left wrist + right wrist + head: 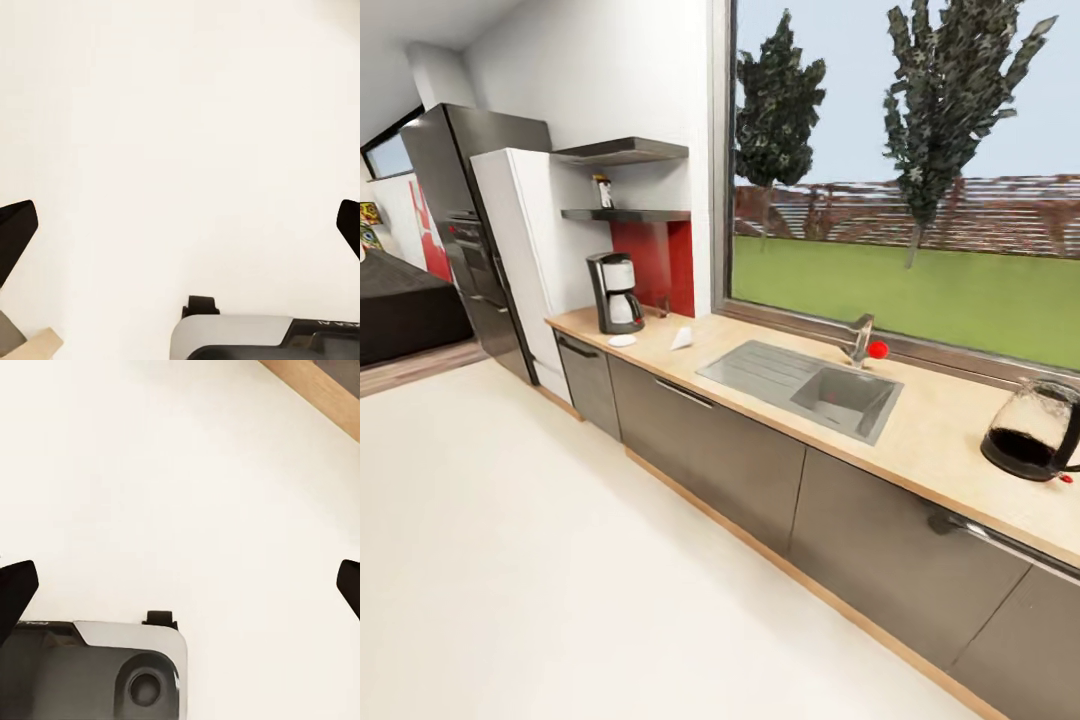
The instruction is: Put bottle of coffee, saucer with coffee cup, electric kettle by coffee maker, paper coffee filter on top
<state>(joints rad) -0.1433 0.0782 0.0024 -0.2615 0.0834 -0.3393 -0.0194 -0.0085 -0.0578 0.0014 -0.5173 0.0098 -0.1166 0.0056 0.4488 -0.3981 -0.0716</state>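
Closest to you in the head view, the electric kettle (1034,432) sits at the right end of the desk (930,420), its black handle cut off by the frame edge. Farther along, past the steel sink (805,386) and the tap with a red knob (863,343), the paper coffee filter (682,339) lies on the worktop, and the saucer (622,340) rests just in front of the coffee maker (614,292) at the far left end. You can't make out a cup at this range. Above the machine, the bottle of coffee (603,191) stands on the lower kitchen shelf (626,214), above a red wall panel (653,262).

All of these are well apart from your arms: both wrist views look down at the pale floor (510,540) and part of the robot's grey base.

Grey cabinet fronts run under the desk, a big window (905,170) shows lawn and trees, and a white cupboard (525,250) and dark fridge (460,220) stand at the far end.

Your left end effector (180,229) has its fingers (15,232) spread wide at the frame edges, holding nothing. Your right end effector (180,589) is likewise spread wide, with nothing between the dark fingertips (15,589).
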